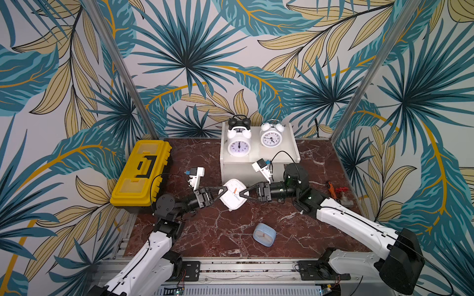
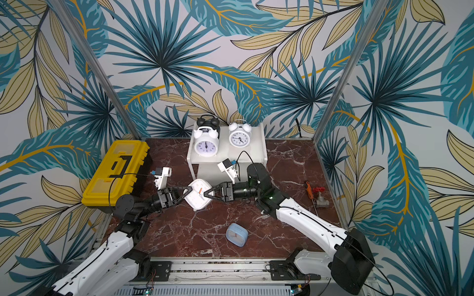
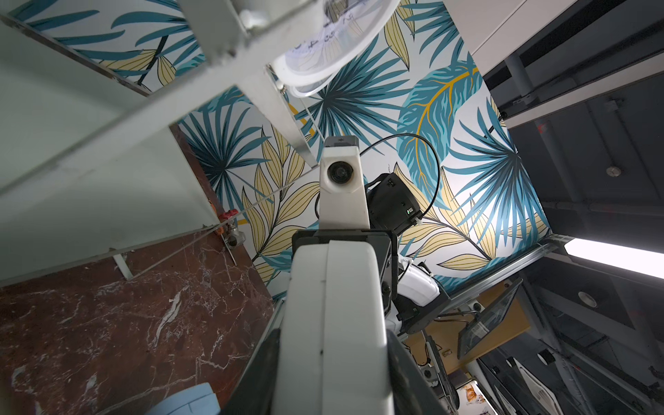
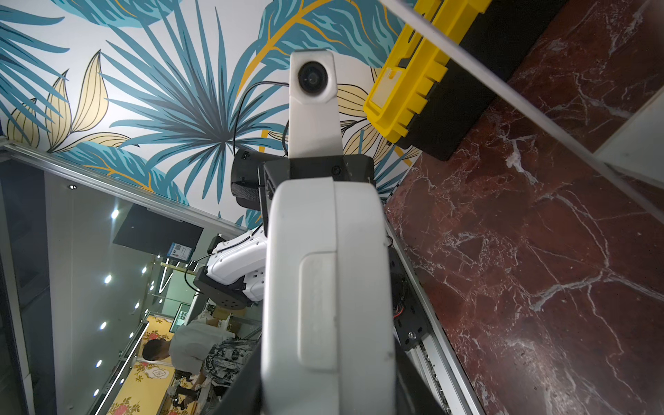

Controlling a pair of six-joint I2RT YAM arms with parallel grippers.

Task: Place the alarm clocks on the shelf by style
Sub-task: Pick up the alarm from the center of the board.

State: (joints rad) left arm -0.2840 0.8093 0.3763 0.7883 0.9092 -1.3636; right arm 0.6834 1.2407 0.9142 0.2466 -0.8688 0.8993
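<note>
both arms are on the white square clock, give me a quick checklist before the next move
1. Grip of left end effector on white square clock: ok, closed on it.
2. Grip of right end effector on the same clock: ok; both hold it, so one must let go first.
3. Top tier of shelf holds only bell clocks, the black twin-bell clock and two white twin-bell clocks: ok.
4. Lower tier free: cannot tell, partly hidden.
5. light blue clock on table, clear of both arms: ok.
</note>
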